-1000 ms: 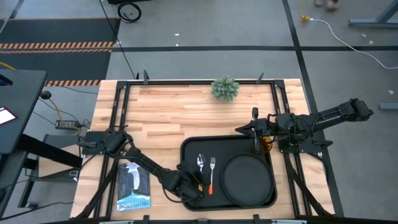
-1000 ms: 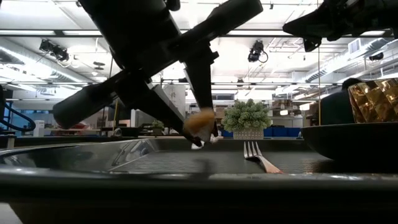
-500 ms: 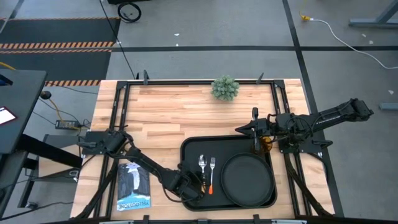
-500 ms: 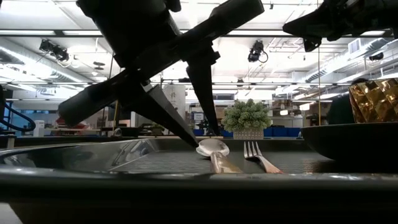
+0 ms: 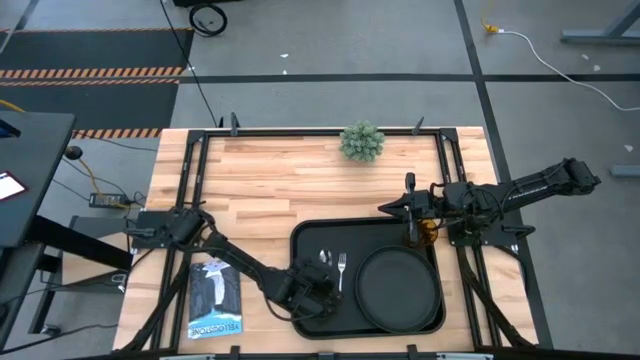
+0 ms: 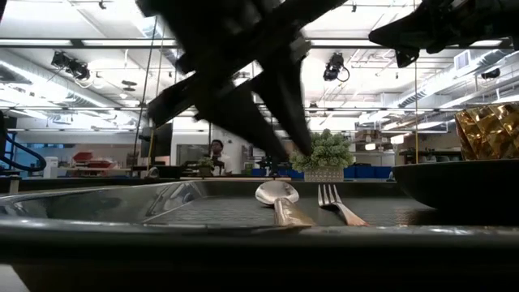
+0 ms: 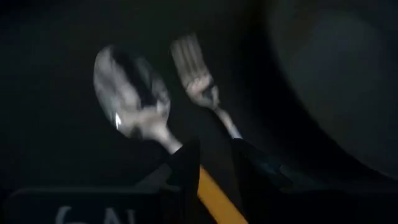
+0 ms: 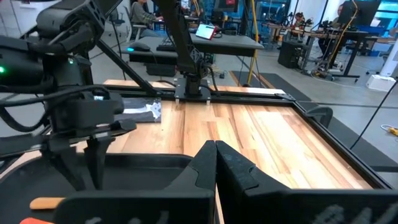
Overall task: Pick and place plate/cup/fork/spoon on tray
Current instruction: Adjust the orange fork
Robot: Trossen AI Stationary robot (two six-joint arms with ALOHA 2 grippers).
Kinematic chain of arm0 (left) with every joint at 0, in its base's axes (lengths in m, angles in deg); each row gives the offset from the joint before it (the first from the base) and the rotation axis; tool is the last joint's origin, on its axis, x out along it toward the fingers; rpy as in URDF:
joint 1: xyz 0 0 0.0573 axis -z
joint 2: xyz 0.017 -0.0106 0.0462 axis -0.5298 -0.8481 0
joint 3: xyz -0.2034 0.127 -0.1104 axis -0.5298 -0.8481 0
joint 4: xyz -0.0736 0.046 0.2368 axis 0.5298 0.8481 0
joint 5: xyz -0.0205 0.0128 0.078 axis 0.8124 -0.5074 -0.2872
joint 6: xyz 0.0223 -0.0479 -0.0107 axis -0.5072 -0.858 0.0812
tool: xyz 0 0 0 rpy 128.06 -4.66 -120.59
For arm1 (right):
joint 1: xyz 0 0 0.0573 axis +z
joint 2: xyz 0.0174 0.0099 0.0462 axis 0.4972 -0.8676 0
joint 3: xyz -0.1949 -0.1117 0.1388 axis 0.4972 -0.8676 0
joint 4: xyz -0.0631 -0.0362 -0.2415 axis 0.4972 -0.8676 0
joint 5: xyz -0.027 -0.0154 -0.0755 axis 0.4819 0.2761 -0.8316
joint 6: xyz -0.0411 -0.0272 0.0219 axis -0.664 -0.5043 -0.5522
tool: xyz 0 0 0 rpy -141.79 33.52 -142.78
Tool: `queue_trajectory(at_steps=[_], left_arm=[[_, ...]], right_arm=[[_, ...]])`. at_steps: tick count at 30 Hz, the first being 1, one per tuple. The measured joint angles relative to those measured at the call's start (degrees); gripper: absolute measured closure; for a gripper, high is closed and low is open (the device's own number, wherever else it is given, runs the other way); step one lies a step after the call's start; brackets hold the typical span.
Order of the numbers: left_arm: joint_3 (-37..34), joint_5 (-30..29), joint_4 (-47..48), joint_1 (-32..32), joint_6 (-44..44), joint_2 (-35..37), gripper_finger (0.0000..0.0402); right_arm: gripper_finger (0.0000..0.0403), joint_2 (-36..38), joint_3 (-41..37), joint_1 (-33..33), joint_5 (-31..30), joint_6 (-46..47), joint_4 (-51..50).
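Note:
The black tray (image 5: 306, 240) lies at the table's near middle. On it lie the round black plate (image 5: 400, 288), the spoon (image 5: 324, 258) and the fork (image 5: 341, 265), side by side on the tray floor. The amber cup (image 5: 429, 236) stands at the tray's far right corner. My left gripper (image 5: 327, 286) is open, low over the two handles. In the left wrist view its fingertips (image 7: 211, 155) stand on either side of the spoon's orange handle (image 7: 209, 194). My right gripper (image 5: 411, 234) is shut and empty, beside the cup.
A small potted plant (image 5: 362, 141) stands at the far edge. A blue-and-white booklet (image 5: 215, 300) lies on the wood left of the tray. Bare wood runs between the tray and the plant.
The spoon's bowl end has come down from above the tray floor and now lies flat beside the fork. My left gripper has then moved only a little, still over the handles, while the spoon stays where it lies.

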Motion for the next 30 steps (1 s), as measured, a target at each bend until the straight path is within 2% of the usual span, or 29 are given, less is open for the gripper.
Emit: queue_trajectory(at_steps=[5, 9, 13, 16, 22, 30], left_arm=[[3.36, -0.5, -0.88, -2.46, 24.72, 0.11, 0.0301], [3.78, -0.48, -1.06, -4.58, 34.76, 0.11, 0.0301], [3.84, -0.45, -1.11, -7.45, 38.45, 0.07, 0.0301], [3.84, 0.36, -1.21, -10.04, 38.09, 0.07, 0.0301], [3.88, 15.11, -5.39, -15.99, 38.0, -1.01, 0.031], [4.11, 18.01, -8.56, -17.46, 42.07, -1.37, 0.0337]], right_arm=[[0.0395, 0.01, 0.0, 0.0, 0.01, -0.03, 2.12], [0.0395, -0.01, 0.0, 0.0, 0.0, 0.12, 2.75], [0.0395, -0.01, 0.0, 0.0, 0.0, 0.38, 2.78], [0.0395, -0.02, 0.0, 0.0, 0.0, 0.68, 3.26], [0.0395, -0.02, 0.0, 0.0, 0.0, 0.89, 4.75], [0.0395, -0.02, -0.01, 0.0, 0.0, 1.04, 4.97]])
